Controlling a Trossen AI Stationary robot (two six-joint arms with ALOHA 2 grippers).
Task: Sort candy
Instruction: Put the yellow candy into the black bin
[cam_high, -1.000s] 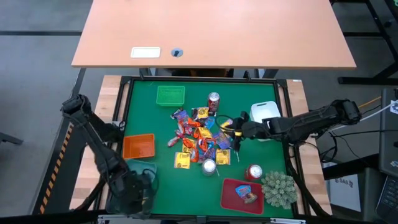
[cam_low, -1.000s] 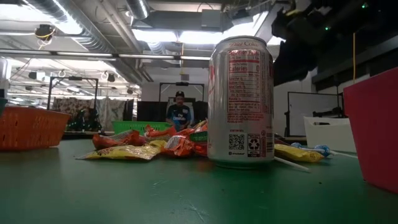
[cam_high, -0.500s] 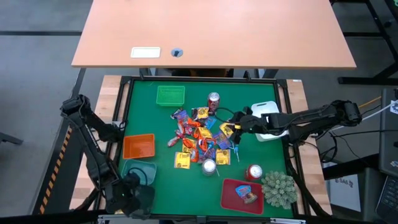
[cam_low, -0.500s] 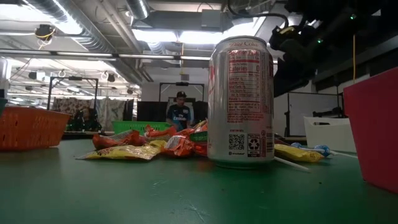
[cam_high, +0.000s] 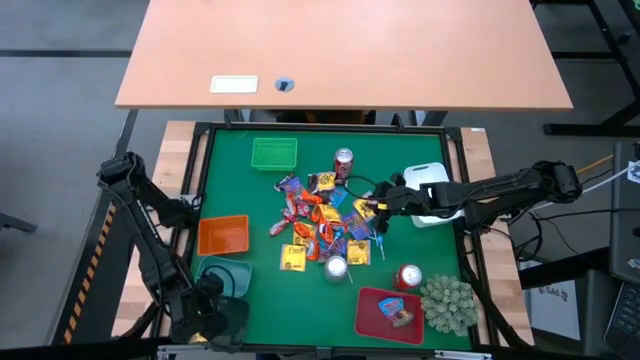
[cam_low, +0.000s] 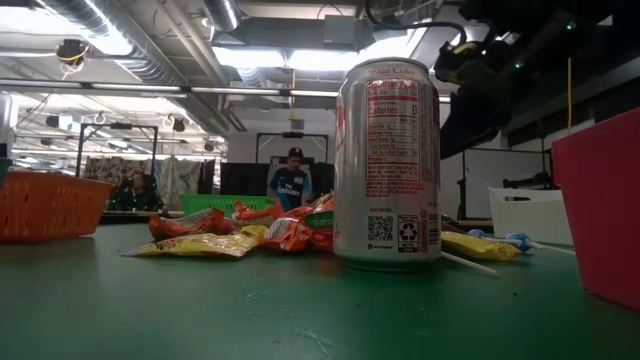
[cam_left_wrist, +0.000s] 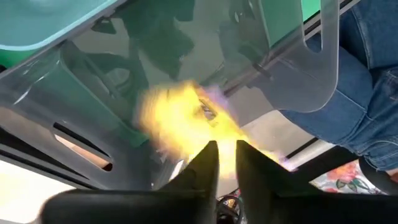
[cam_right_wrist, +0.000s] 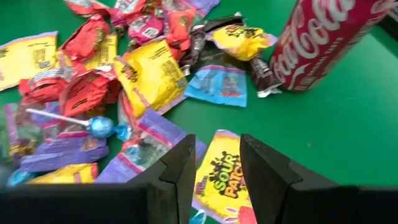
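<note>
The candy lies in a loose pile (cam_high: 320, 220) on the middle of the green mat, with yellow, red, blue and purple wrappers (cam_right_wrist: 149, 74). My right gripper (cam_high: 372, 207) hovers open over the pile's right side. In its wrist view the fingers (cam_right_wrist: 214, 168) stand on either side of a yellow Sour Patch packet (cam_right_wrist: 224, 183) lying below them. My left gripper (cam_high: 210, 305) is at the near left, over the clear grey bin (cam_high: 228, 275). Its fingers (cam_left_wrist: 227, 152) show a narrow gap. A blurred yellow candy (cam_left_wrist: 180, 115) is just beyond the tips, over the bin (cam_left_wrist: 93, 74).
Three drink cans stand around the pile (cam_high: 343, 160), (cam_high: 336, 267), (cam_high: 407, 277). Bins ring it: green (cam_high: 273, 152), orange (cam_high: 222, 235), white (cam_high: 425, 180) and red (cam_high: 388, 312). A spiky plant (cam_high: 448, 303) is at the near right. A person's jeans (cam_left_wrist: 367, 93) show beyond the table's near edge.
My left arm has swung a little toward the table's left edge and its wrist has rolled; more of the teal bin now shows beside it. My right gripper has tipped slightly down over the pile.
</note>
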